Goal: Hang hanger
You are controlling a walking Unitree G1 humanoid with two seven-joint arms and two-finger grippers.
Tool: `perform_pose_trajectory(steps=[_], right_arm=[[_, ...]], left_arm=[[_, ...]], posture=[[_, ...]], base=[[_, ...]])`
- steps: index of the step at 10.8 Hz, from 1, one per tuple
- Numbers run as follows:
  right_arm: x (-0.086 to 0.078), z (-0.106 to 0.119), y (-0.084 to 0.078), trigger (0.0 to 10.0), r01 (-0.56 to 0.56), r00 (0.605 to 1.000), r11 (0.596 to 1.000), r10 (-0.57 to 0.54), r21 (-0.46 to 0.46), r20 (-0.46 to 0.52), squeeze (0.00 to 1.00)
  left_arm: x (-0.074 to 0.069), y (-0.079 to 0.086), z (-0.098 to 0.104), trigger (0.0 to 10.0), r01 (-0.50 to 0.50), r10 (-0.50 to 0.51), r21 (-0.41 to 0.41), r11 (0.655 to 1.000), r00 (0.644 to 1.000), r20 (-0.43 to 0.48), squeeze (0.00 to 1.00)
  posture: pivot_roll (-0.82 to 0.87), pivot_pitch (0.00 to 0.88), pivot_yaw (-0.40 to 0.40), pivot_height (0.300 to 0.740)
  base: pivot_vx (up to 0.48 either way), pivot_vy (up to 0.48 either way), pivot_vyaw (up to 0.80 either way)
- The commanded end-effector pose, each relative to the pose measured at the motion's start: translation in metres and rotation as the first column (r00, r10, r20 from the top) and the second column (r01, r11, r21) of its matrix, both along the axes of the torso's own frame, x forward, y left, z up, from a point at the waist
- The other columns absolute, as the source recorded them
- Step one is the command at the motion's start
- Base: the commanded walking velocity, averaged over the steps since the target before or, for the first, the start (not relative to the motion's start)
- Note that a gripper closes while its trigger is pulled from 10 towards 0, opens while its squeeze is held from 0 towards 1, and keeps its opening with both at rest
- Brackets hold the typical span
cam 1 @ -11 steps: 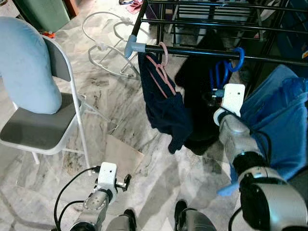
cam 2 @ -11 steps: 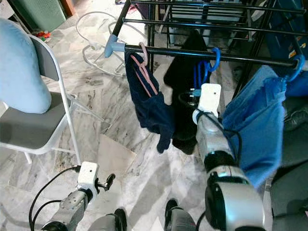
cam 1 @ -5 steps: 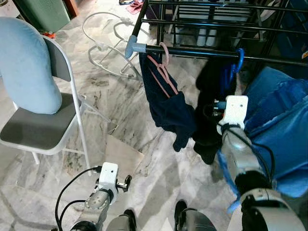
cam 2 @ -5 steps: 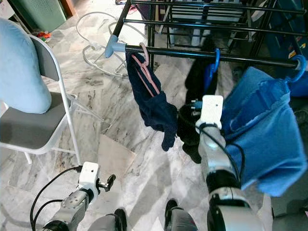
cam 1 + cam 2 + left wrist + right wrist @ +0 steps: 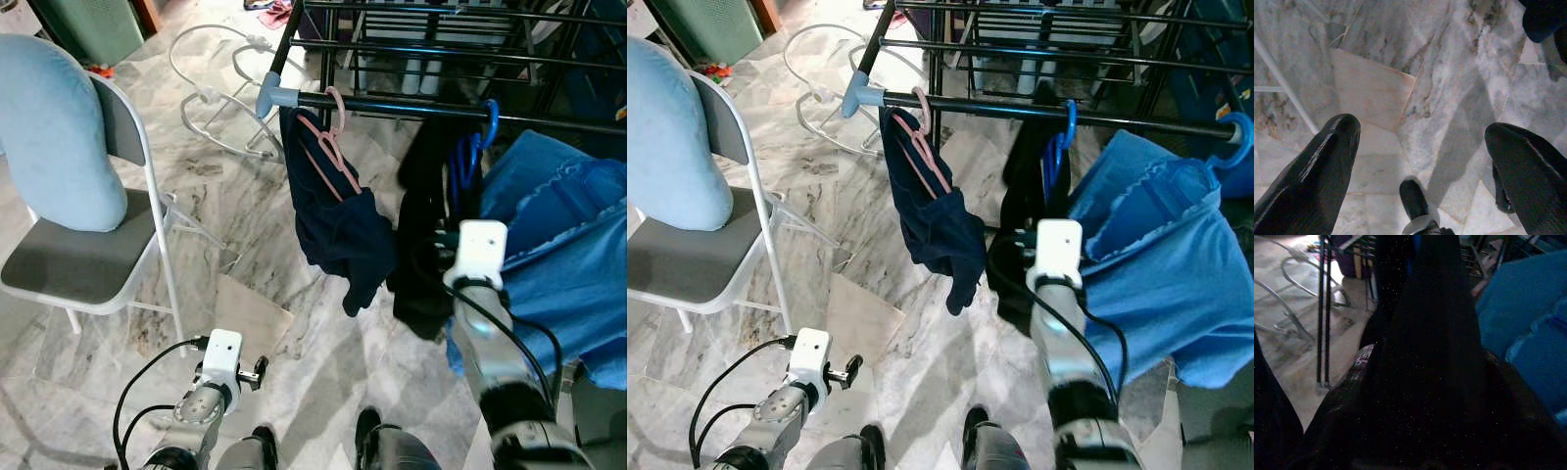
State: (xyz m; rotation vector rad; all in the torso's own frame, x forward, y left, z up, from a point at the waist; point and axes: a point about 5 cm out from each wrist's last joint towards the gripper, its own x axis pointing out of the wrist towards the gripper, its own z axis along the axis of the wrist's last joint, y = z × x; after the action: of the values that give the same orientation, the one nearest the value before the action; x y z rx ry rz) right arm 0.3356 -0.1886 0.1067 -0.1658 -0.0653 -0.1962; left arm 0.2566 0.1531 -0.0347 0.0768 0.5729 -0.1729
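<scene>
Far to my left stands a white folding chair [image 5: 93, 269] with a grey seat, and a pale blue cushion [image 5: 54, 137] leans upright against its backrest. Beyond it, a white tubular frame stands on the marble floor [image 5: 255, 211].

My left pincer [image 5: 1420, 161] hangs low near my feet, its two black fingers [image 5: 1312, 171] spread wide apart over a beige tile [image 5: 250, 315] with nothing between them.

Ahead runs the black rail [image 5: 392, 105] of a drying rack, capped with a light blue end piece [image 5: 269, 95]. A pink hanger [image 5: 331, 137] hooks over the rail near that end and carries a dark navy garment [image 5: 338, 230] that droops below it. Further right, the blue hanger [image 5: 480, 132] has its hook over the same rail, with a black garment [image 5: 421, 235] hanging from it.

My right pincer [image 5: 1420, 382] is raised at the level of that black garment, just below the blue hanger, its white wrist housing [image 5: 477, 250] right in front of the cloth. From the wrist, dark fabric fills the space between the fingers, and I cannot tell whether they are closed or apart.

On my far right, a bright blue garment [image 5: 558, 264] hangs beside my right arm, touching it.
</scene>
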Motion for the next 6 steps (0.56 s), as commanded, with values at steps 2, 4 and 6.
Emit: perform_pose_trajectory(steps=[2,4,6], right_arm=[[-0.014,-0.012,0.002,10.0,0.004,1.0,1.0,-0.004,-0.019,-0.005,1.0],[-0.028,-0.028,-0.001,10.0,0.005,1.0,0.997,-0.006,-0.071,-0.014,1.0],[-0.04,-0.04,-0.009,10.0,0.036,0.999,0.996,-0.039,-0.076,-0.038,1.0]], left_arm=[[-0.007,0.006,-0.006,10.0,-0.007,0.008,0.026,1.0,0.999,-0.044,0.0],[-0.007,0.007,-0.007,10.0,-0.004,0.006,0.049,0.999,0.999,-0.049,0.0],[-0.008,0.009,-0.007,10.0,-0.005,0.008,0.069,0.998,0.999,-0.05,0.0]], posture=[[-0.08,0.21,0.072,0.74],[-0.08,0.206,0.073,0.74],[-0.09,0.201,0.072,0.74]], base=[[0.0,0.0,0.0],[0.0,0.0,0.0],[0.0,0.0,0.0]])
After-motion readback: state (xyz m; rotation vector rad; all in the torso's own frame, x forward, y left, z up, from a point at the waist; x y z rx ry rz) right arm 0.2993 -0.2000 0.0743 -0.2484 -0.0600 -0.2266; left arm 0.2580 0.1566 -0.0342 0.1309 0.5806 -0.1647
